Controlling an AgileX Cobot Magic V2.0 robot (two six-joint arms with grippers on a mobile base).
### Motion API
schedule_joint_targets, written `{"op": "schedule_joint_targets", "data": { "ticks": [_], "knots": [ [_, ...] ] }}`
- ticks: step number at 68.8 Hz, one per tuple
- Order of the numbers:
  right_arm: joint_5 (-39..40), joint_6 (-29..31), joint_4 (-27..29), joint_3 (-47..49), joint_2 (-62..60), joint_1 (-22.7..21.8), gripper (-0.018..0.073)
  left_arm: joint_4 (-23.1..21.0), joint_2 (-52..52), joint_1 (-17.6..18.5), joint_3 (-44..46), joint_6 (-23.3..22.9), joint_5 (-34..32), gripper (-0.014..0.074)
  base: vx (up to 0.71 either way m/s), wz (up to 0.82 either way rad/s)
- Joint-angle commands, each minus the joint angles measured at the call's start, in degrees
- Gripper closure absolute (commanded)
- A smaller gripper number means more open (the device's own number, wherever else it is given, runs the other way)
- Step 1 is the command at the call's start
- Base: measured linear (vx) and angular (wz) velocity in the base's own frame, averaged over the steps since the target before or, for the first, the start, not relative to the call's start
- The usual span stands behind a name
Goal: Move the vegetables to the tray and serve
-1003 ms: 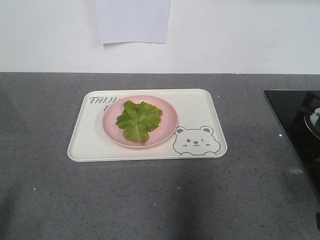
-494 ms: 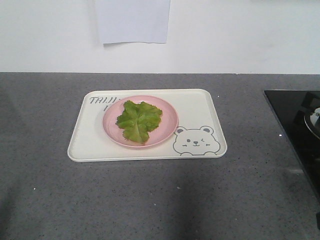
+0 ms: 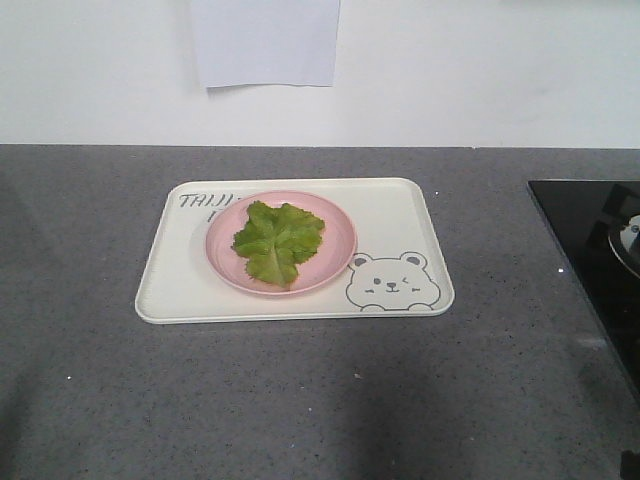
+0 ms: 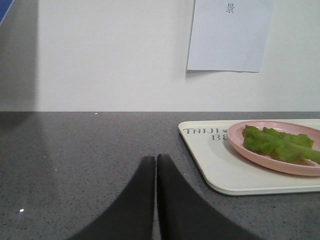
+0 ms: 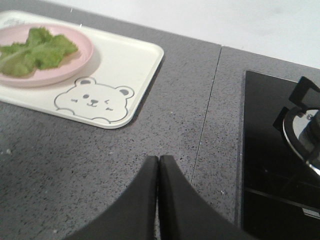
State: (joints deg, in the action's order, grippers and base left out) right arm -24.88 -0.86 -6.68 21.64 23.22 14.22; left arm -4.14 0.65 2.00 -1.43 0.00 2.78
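Note:
The vegetables, crinkled green lettuce leaves, lie on a round pink plate that rests on the cream bear tray in the middle of the grey counter. In the left wrist view the vegetables and tray sit ahead to the right of my left gripper, which is shut and empty above the counter. My right gripper is also shut and empty, with the tray and vegetables up to its left. Only a bit of my right gripper shows in the front view.
A black glass stove top with a burner lies at the right end of the counter. A white sheet of paper hangs on the wall behind the tray. A thin seam runs across the counter.
The tray, plate and vegetables have not moved. A dark shape has moved slightly in the bottom right corner of the front view.

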Motion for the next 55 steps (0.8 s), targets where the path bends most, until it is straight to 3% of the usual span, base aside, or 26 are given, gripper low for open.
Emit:
{"op": "schedule_joint_targets", "data": {
  "ticks": [1,19,39,55],
  "knots": [
    [10.23,-4.05,-2.22,-4.25,-4.41,-2.0,0.0568,-0.57,0.82,-0.18,-0.57,0.0,-4.15,0.0603,0.0,0.0],
    [16.84,-9.07,-2.28,-16.64,-17.87,-9.63,0.0566,-0.57,0.82,-0.18,-0.57,0.0,-4.15,0.0603,0.0,0.0],
    [25.52,-10.57,-2.51,-23.8,-24.01,-10.28,0.0566,-0.57,0.82,-0.18,-0.57,0.0,-4.15,0.0603,0.0,0.0],
    [24.88,-11.13,-2.7,-23.58,-24.01,-10.28,0.0566,-0.57,0.82,-0.18,-0.57,0.0,-4.15,0.0603,0.0,0.0]
  ]
}}
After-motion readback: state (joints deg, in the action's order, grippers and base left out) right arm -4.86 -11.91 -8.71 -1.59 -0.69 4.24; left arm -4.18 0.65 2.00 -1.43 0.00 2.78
